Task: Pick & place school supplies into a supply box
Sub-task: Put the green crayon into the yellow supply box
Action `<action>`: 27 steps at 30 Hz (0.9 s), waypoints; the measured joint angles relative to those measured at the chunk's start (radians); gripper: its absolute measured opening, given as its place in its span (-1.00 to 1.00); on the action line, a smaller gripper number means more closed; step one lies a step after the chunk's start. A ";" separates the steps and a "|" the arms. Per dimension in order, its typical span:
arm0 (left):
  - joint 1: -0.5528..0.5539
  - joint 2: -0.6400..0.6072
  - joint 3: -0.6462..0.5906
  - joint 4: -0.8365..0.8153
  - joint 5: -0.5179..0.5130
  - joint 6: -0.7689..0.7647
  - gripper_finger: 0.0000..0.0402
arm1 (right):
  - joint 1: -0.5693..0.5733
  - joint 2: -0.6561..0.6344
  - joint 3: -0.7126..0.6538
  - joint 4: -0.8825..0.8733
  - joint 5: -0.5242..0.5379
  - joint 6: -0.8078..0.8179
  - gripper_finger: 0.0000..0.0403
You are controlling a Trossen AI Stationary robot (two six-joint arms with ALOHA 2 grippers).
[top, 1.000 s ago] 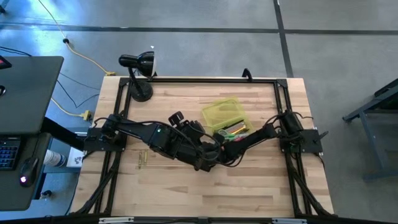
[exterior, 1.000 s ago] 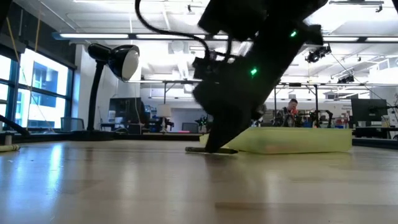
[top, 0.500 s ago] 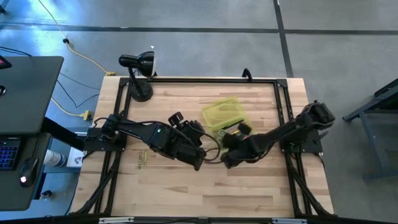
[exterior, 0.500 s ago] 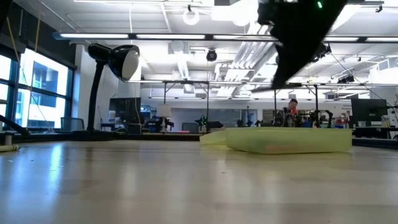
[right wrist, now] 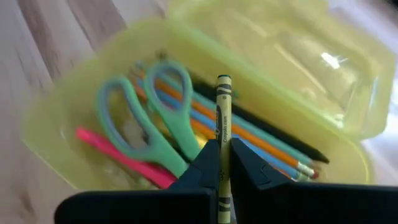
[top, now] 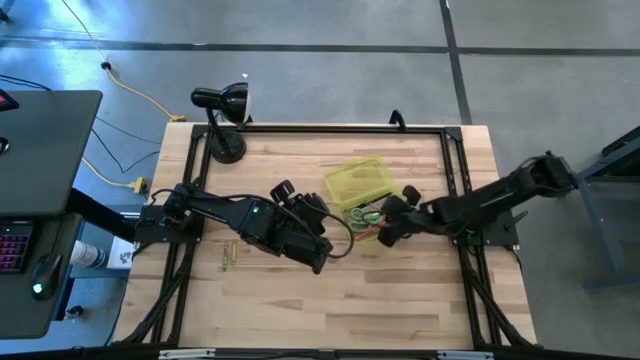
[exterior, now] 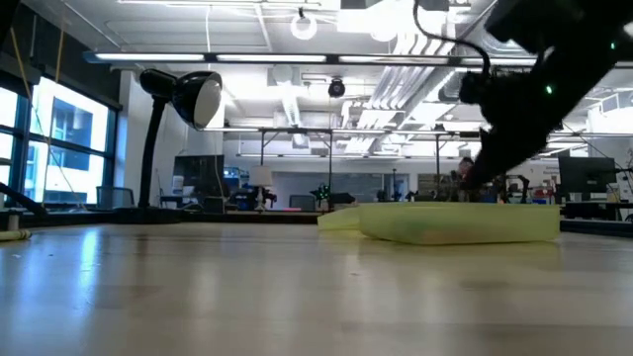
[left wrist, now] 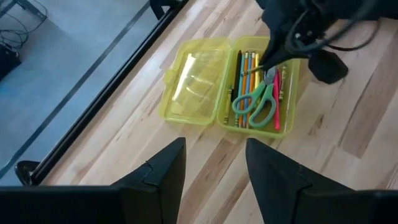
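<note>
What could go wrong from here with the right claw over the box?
1. The right claw pinches the crayon low, most of it sticking out: it could pivot or slip.
2. The scissors already lie across the pencils in the supply box, so a dropped crayon may land on them and sit proud, perhaps fouling the lid.

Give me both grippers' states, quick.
Left gripper: open, empty.
Right gripper: shut on a crayon above the box.

Right claw (top: 385, 229) over open supply box (top: 362, 193); bare tabletop (top: 400, 290) nearby.
</note>
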 joint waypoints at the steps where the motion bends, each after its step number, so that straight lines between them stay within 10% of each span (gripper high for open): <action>1: 0.000 0.000 0.000 0.000 0.000 -0.001 -0.01 | -0.015 -0.012 -0.023 0.013 -0.032 -0.027 -1.00; 17: 0.000 0.000 0.000 0.005 0.000 -0.025 0.00 | -0.116 -0.028 -0.142 0.182 -0.090 -0.056 -0.72; 27: 0.000 0.001 0.000 0.004 0.276 0.000 0.00 | -0.120 -0.028 -0.142 0.236 -0.112 -0.044 -0.54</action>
